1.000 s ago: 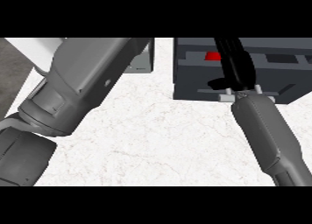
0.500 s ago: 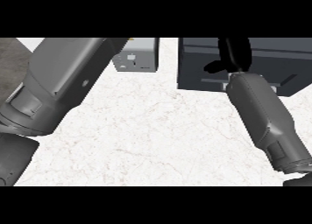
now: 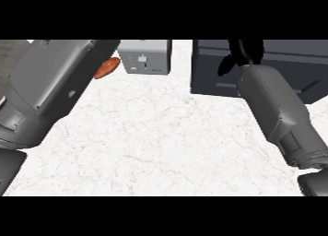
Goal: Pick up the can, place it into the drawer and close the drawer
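Most of the task is looking finished: the drawer [image 3: 262, 69] is appearing shut, and no can is showing, so it is presumably lying inside. Right hand [image 3: 242, 54] is resting against the drawer front, fingers hanging relaxed, gripping nothing. Left hand is showing nowhere.

Open white counter [image 3: 160, 138] between my two forearms, wide lane up the middle. Left forearm [image 3: 48, 92] fills the left side; an orange object [image 3: 107, 67] peeks out at its right edge. Small grey box [image 3: 146, 56] stands at the far edge, centre. Narrow gap of bare counter between that box and the dark drawer unit [image 3: 214, 69]. Right forearm [image 3: 279, 110] crosses the drawer front, right hand [image 3: 240, 54] up against the unit. Right lane blocked.
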`<move>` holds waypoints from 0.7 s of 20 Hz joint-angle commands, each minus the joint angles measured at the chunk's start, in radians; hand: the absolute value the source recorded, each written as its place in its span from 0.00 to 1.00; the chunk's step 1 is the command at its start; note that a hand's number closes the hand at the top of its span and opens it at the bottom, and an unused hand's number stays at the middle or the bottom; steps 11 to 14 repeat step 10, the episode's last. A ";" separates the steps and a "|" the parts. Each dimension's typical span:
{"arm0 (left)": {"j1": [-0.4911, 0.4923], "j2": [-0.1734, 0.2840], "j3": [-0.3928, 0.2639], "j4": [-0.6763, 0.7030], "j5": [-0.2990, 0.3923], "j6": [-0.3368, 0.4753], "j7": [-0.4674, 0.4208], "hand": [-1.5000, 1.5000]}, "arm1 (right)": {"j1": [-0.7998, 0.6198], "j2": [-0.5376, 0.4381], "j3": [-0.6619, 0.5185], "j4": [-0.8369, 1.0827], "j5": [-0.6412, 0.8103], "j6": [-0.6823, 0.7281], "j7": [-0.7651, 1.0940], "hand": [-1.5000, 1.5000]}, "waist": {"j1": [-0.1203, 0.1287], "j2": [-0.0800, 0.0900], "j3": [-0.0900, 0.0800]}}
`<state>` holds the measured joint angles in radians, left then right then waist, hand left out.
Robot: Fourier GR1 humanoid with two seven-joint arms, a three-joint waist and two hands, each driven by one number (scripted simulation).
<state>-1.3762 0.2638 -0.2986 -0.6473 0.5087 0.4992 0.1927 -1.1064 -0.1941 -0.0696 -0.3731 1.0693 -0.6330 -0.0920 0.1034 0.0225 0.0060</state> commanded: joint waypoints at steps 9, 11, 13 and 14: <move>0.151 0.044 -0.017 -0.174 -0.006 0.001 0.027 0.00 | -0.134 0.030 -0.134 0.011 -0.136 -0.021 -0.115 0.00 | 0.021 -0.009 -0.005; 0.183 0.073 -0.020 -0.211 -0.007 -0.018 0.024 0.00 | -0.124 0.028 -0.132 0.026 -0.131 -0.011 -0.122 0.00 | 0.020 -0.014 -0.005; 0.183 0.073 -0.020 -0.211 -0.007 -0.018 0.024 0.00 | -0.124 0.028 -0.132 0.026 -0.131 -0.011 -0.122 0.00 | 0.020 -0.014 -0.005; 0.183 0.073 -0.020 -0.211 -0.007 -0.018 0.024 0.00 | -0.124 0.028 -0.132 0.026 -0.131 -0.011 -0.122 0.00 | 0.020 -0.014 -0.005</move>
